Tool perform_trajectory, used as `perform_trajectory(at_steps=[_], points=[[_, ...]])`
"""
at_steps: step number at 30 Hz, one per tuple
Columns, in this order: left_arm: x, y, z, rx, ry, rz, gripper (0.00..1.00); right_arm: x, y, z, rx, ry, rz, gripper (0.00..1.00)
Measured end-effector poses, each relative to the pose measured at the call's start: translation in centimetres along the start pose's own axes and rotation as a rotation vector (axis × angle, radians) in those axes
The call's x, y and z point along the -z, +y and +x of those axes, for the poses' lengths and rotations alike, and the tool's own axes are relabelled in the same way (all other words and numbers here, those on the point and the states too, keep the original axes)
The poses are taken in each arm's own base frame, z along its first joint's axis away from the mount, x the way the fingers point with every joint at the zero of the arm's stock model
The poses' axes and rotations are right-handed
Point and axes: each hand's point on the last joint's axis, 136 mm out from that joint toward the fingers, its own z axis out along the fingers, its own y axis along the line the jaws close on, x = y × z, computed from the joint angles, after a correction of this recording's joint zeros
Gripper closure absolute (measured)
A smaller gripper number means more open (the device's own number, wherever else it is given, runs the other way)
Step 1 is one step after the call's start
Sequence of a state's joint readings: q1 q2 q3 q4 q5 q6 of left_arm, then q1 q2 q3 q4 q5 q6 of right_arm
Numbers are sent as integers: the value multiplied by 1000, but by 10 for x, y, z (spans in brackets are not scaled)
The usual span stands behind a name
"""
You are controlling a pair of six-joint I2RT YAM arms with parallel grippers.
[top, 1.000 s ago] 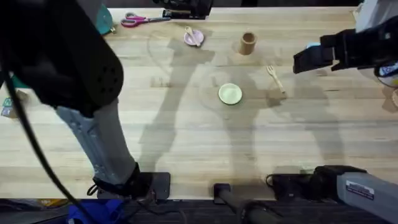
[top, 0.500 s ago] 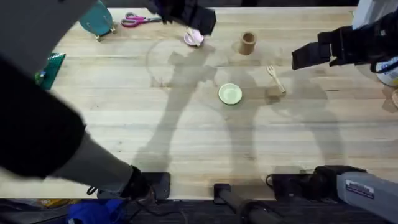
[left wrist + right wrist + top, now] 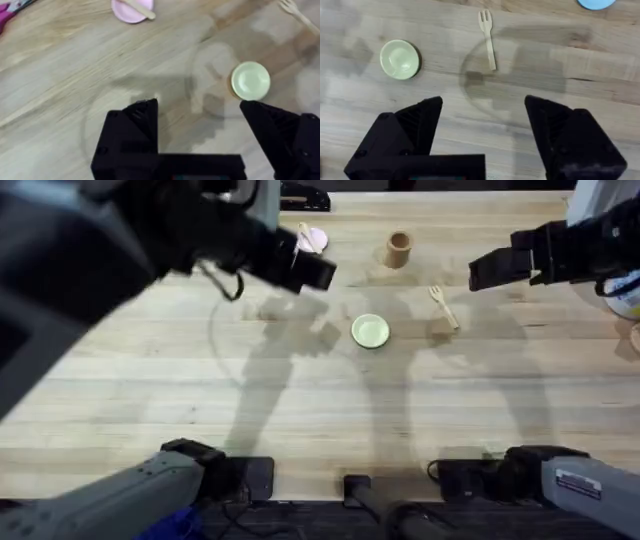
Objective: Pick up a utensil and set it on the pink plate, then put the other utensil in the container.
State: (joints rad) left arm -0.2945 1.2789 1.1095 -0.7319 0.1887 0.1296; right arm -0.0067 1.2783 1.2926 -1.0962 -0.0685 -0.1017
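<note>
The pink plate (image 3: 314, 239) sits at the far middle of the table with the wooden spoon (image 3: 304, 232) lying across it; the left wrist view shows both, plate (image 3: 127, 10) and spoon (image 3: 141, 5). My left gripper (image 3: 312, 273) hangs open and empty just in front of that plate, its fingers (image 3: 144, 122) spread wide. The wooden fork (image 3: 443, 307) lies flat on the table right of centre, tines pointing away (image 3: 488, 39). The tan container (image 3: 399, 248) stands upright behind it. My right gripper (image 3: 485, 272) hovers open and empty above the table, right of the fork.
A pale yellow plate (image 3: 370, 331) lies near the table's middle, left of the fork (image 3: 399, 59). The edge of a light blue plate (image 3: 595, 3) shows beyond the fork. Pink-handled scissors (image 3: 7, 10) lie at the far left.
My left arm has drawn back from over the pink plate toward the table's middle. The right arm has barely moved.
</note>
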Motion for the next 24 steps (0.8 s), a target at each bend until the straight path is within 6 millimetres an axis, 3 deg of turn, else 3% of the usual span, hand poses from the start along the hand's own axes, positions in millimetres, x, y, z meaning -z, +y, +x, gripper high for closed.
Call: perform_trajectory(at_steps=[5, 11, 19, 24], points=[[11, -3, 13, -97, -87, 106, 8, 0, 0, 0, 0, 0, 0, 4], [17, 9, 21, -232, -176, 250, 7, 0, 1, 0, 0, 1, -3, 4], [-3, 14, 34, -375, -218, 388, 6, 0, 1, 3, -1, 13, -4, 3], [-3, 10, 32, -415, -248, 420, 7, 0, 1, 3, -1, 14, -5, 3]])
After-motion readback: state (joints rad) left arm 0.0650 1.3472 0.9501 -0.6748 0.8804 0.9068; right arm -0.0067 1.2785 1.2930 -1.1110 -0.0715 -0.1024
